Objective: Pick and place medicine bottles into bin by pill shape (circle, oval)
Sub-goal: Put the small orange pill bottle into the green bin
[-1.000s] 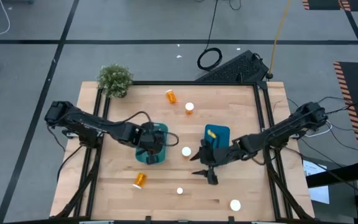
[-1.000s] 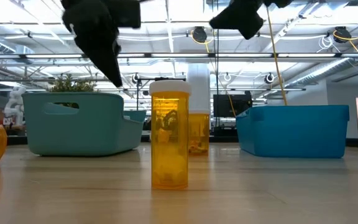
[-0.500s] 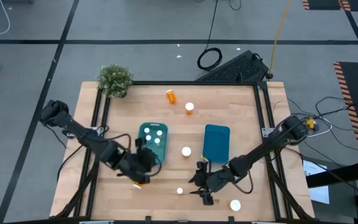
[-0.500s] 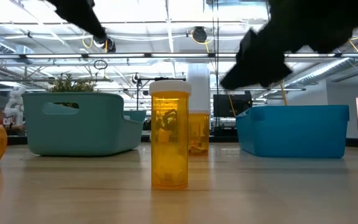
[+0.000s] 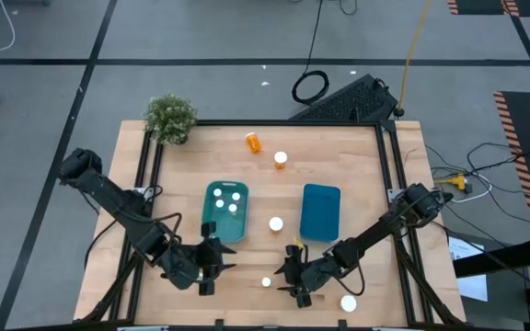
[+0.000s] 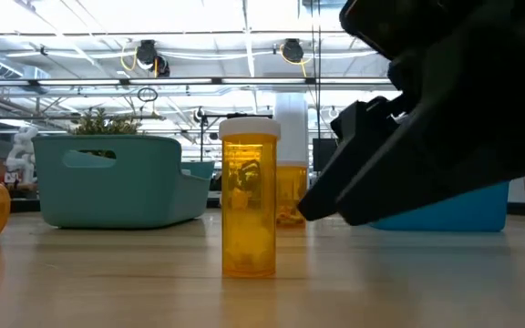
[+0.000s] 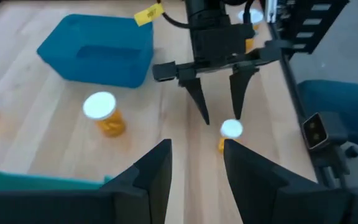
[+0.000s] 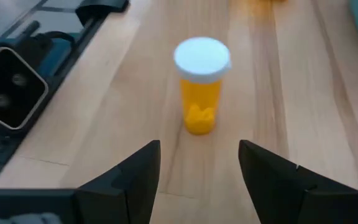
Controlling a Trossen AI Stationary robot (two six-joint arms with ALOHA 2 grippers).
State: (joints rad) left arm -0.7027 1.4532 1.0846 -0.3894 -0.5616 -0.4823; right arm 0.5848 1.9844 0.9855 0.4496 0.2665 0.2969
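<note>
R gripper (image 5: pixel 294 292) fingers apart, bottle (image 5: pixel 266 282) at its 9 o'clock. L gripper (image 5: pixel 209 277) fingers apart, at bottle's 9, empty.

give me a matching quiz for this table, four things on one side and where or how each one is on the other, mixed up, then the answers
Things:
1. teal bin
2. blue bin
3. potted plant
4. right gripper

Descriptions:
A. open, facing an upright bottle at the near edge
B. far left corner of the table
C. holds white-capped bottles
D. nothing visible inside

Pairs: 1-C, 2-D, 3-B, 4-A
</note>
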